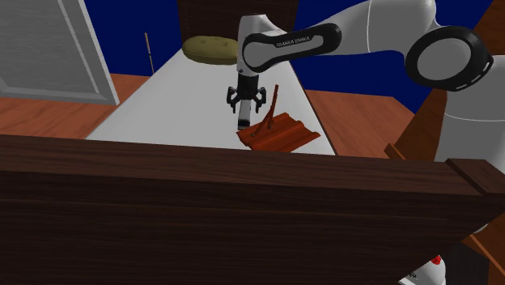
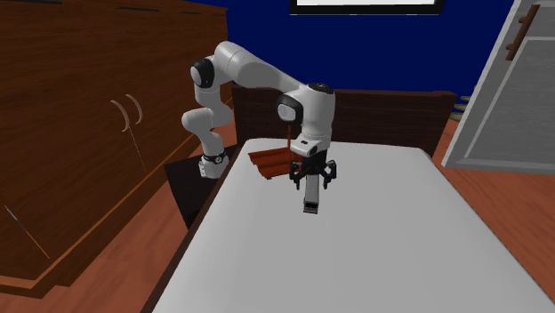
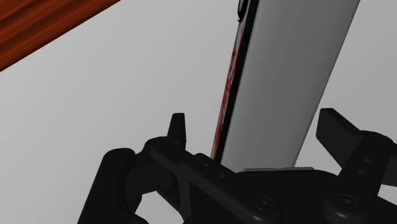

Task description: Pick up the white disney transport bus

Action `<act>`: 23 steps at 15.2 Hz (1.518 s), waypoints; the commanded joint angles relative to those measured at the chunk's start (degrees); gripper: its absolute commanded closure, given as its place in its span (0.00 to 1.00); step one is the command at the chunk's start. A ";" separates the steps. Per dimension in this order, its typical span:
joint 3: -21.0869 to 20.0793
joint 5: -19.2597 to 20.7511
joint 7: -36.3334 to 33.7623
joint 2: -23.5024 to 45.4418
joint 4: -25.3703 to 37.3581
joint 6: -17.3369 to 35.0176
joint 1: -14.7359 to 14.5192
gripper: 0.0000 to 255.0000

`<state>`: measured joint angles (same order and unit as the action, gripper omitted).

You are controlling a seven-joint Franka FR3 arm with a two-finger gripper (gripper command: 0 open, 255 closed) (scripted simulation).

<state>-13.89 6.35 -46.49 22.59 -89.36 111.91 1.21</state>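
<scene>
Beneath the open black fingers (image 3: pixel 177 127) of the all-black two-finger gripper (image 2: pixel 310 180), lies flat on the white bed (image 2: pixel 391 240): long white slab-like toy bus (image 2: pixel 310 199) with red-and-black side. Just beside, red-brown ridged tray (image 2: pixel 269 162) with thin stick (image 1: pixel 275 101).

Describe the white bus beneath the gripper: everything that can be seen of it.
The bus is a long, narrow, boxy body. Its broad face is plain white-grey, one side carries a dark strip with red markings, and one end is dark. Its material cannot be told. It lies flat, beneath the open black gripper. It rests on the white bed. Nothing else appears to touch it.
</scene>
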 commanded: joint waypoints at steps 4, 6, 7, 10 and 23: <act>0.02 0.08 -0.12 0.18 -0.69 0.90 -0.03 1.00; 0.02 0.07 -0.12 0.17 -0.71 0.90 -0.03 1.00; 0.02 0.07 -0.11 0.17 -0.70 0.89 -0.02 1.00; 0.02 0.07 -0.11 0.16 -0.70 0.90 -0.02 1.00; -0.23 -0.42 0.33 -1.11 5.86 -6.89 -0.19 1.00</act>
<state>-14.12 5.95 -46.23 21.43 -84.49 105.94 1.05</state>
